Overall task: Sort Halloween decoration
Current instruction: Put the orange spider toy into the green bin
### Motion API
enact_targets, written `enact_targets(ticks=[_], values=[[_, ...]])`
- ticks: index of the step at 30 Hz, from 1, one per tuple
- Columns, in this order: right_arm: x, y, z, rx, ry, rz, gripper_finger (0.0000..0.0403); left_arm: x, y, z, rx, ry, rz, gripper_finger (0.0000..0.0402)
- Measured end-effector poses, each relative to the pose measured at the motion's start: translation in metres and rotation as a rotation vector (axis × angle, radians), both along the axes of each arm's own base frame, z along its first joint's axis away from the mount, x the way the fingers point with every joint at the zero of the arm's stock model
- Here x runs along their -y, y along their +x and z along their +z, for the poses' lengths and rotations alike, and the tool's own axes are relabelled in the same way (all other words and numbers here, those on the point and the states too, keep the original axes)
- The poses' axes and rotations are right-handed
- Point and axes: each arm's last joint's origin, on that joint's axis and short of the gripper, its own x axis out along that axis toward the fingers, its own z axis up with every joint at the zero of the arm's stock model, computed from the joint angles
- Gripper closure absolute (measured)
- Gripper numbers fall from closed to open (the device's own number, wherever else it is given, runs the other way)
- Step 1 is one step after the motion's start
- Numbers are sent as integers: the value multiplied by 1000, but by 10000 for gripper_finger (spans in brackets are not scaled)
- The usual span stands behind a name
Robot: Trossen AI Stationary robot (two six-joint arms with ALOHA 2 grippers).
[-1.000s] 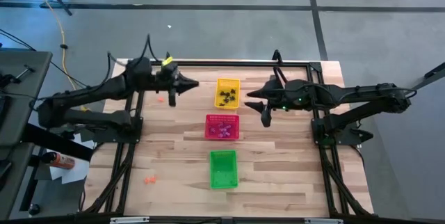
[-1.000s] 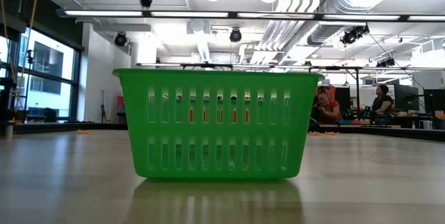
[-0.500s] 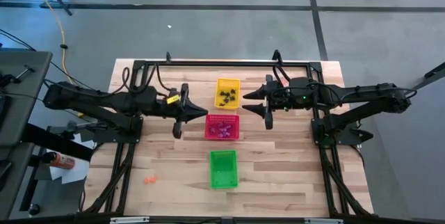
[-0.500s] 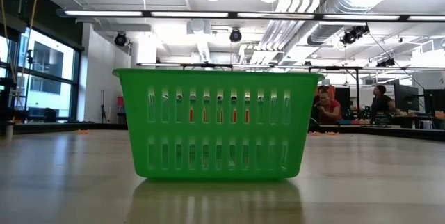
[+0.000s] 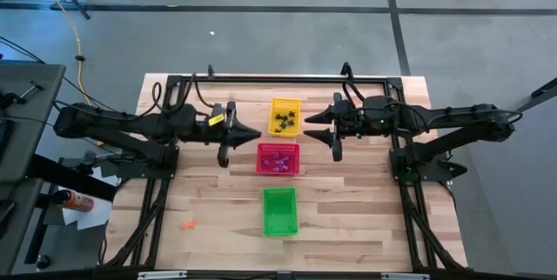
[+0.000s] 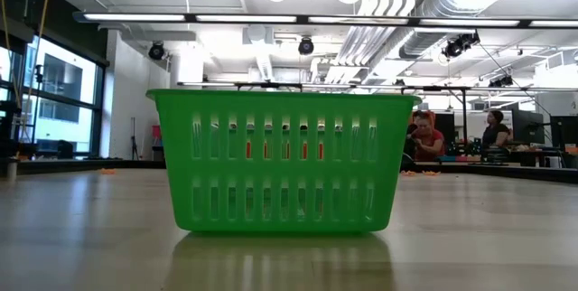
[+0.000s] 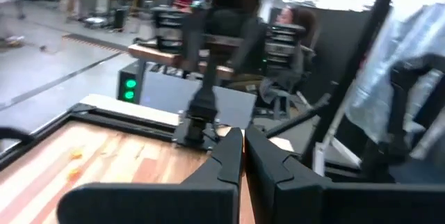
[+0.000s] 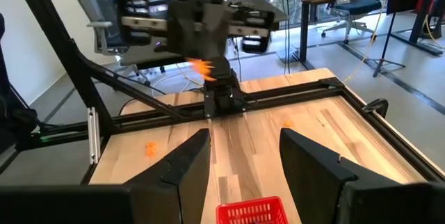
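A pale wooden counter [image 5: 348,210] carries three baskets in a column. Black trinkets [image 5: 284,122] lie in the yellow basket [image 5: 285,104] at 12 o'clock, purple-pink trinkets [image 5: 278,163] in the red basket [image 5: 278,148] at centre, and one orange trinket [image 5: 186,224] lies loose at 8 o'clock. The green basket [image 5: 279,211] is at 6. The left hand [image 5: 224,155] hovers at 9 o'clock of the red basket, fingers together; the right hand [image 5: 335,150] at 3, fingers apart.

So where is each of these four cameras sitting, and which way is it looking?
High: above the table, straight down; both arms, three baskets.
Low: at tabletop height, facing the green basket.
Left wrist: on the left arm; shut left gripper.
Right wrist: on the right arm; open right gripper, red basket.
Shared: high and low both show the green basket.
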Motion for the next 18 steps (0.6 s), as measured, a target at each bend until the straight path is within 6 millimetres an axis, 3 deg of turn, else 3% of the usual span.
enact_targets(ticks=[4,10,13,18], values=[[1,-5,5,22,0,-7,234,-19,2,8,-22,-10,60,401],[2,-16,13,58,-8,-17,234,-30,24,20,-113,104,-49,401],[3,-21,16,64,-10,-36,234,-19,39,19,-187,179,-165,401],[4,-23,17,71,-12,-48,234,20,55,4,-292,376,-320,401]])
